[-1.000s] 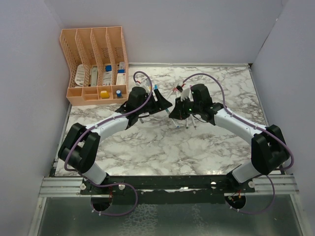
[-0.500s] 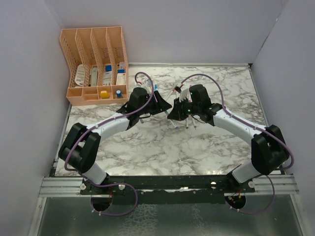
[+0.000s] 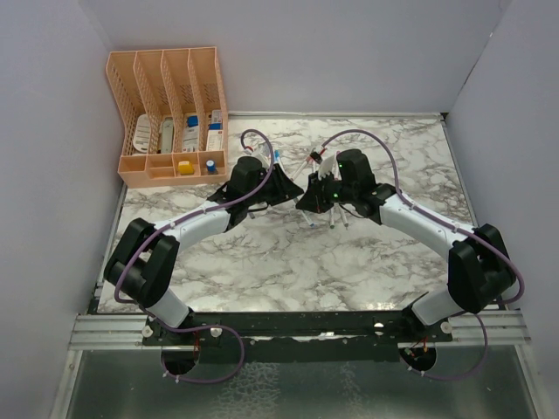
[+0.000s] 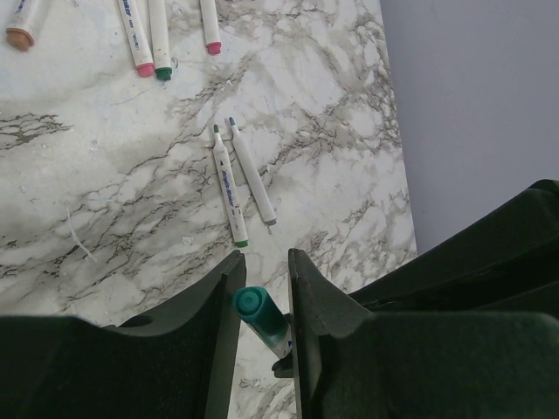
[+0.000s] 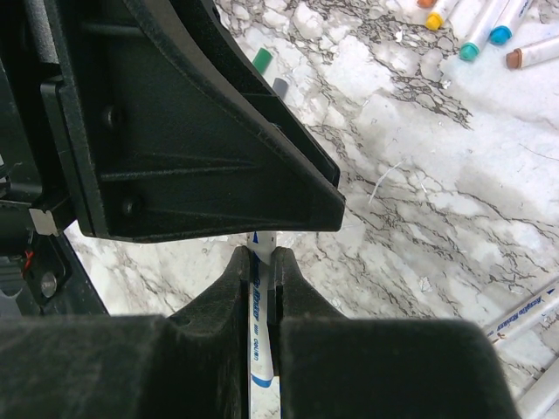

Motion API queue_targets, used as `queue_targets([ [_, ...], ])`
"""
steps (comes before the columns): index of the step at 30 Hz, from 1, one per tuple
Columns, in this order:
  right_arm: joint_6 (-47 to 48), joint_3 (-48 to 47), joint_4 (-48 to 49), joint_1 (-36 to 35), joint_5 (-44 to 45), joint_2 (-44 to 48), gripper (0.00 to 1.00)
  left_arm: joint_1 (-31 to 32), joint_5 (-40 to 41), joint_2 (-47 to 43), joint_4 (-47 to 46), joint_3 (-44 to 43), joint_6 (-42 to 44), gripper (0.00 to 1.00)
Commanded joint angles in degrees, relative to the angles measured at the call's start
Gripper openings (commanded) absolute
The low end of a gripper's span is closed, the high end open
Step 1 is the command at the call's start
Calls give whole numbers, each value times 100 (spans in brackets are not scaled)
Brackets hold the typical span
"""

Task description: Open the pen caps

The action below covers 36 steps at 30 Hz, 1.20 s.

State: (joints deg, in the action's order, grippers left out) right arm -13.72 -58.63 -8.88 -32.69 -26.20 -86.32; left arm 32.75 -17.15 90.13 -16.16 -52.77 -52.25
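From the top camera, both arms reach in over the marble table (image 3: 288, 262) and meet at its far middle. The left gripper (image 3: 288, 187) and right gripper (image 3: 311, 197) are tip to tip there. How wide either stands cannot be told from here. A few loose pens (image 3: 329, 219) lie just near of the right gripper. A peach desk organizer (image 3: 170, 113) stands in the far left corner.

In the left wrist view, the left gripper (image 4: 264, 271) is drawn narrow. Its two fingers (image 4: 223, 301) stand part open around a teal pen cap (image 4: 255, 307). The cap is on the end of a pen that runs away beneath the gripper. Beyond the fingertips, two white pens (image 4: 242, 179) lie side by side on the marble. More pens with pink, green and orange ends (image 4: 153, 44) lie along the top edge of that view.

In the right wrist view, the right gripper (image 5: 259, 257) is clamped tight on a white pen barrel (image 5: 259, 336) with blue print. The barrel runs forward under the black body of the left gripper (image 5: 192, 131), which hides the cap. A row of capped pens (image 5: 476, 30) lies at the upper right.
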Motion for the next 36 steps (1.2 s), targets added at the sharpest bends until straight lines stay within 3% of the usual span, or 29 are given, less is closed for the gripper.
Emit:
queue_targets([
  [1,30,-124,127,-69,25,153,1,29,70,-32,-109,-5,-35,29],
  [36,45,115,79,-141,62,318,1,29,313,-21,-111,-199,-112,29],
])
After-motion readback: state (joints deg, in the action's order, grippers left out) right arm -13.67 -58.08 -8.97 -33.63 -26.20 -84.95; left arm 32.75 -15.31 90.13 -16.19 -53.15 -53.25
